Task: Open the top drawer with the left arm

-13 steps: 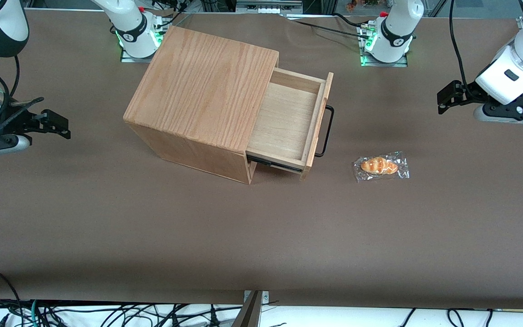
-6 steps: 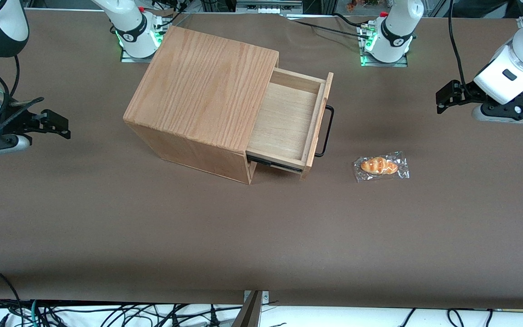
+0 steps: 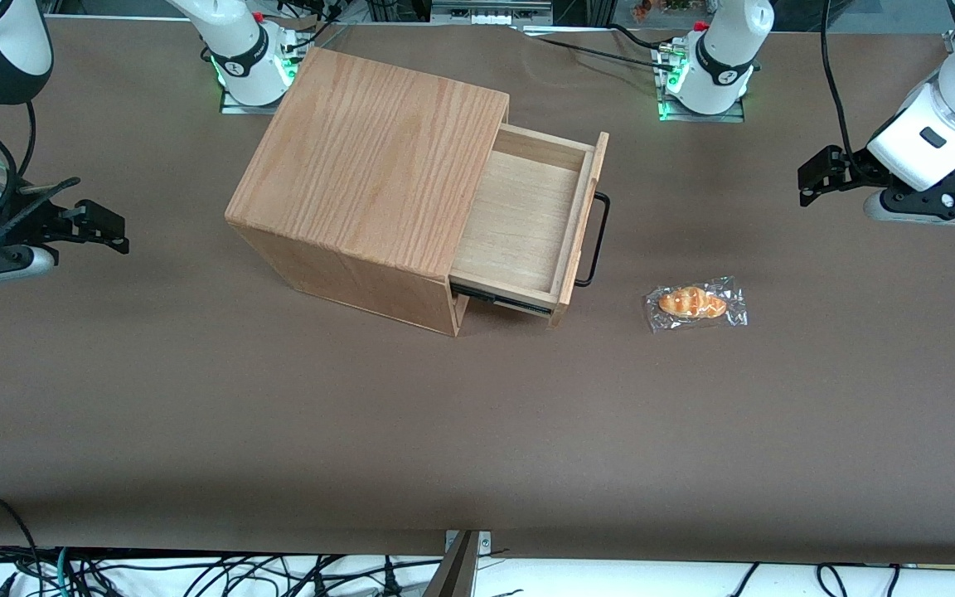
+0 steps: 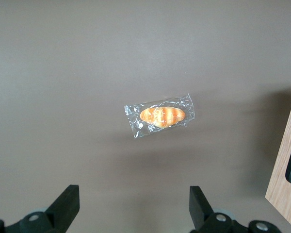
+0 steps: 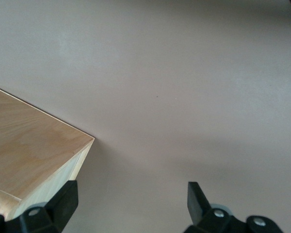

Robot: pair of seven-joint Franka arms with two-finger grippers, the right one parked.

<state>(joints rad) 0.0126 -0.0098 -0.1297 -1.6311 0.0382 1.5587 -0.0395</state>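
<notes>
Well apart, black claw (image 3: 813, 176) spread, oak top drawer (image 3: 527, 220)

Left arm (image 3: 954, 108) raised; gripper (image 4: 133, 208) spread wide, holding nothing.

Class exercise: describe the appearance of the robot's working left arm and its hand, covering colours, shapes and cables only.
The left arm is glossy white with rounded segments and a black cable alongside. Its white wrist block carries a black mount and a black two-finger hand, open above the table at the working arm's end.
</notes>
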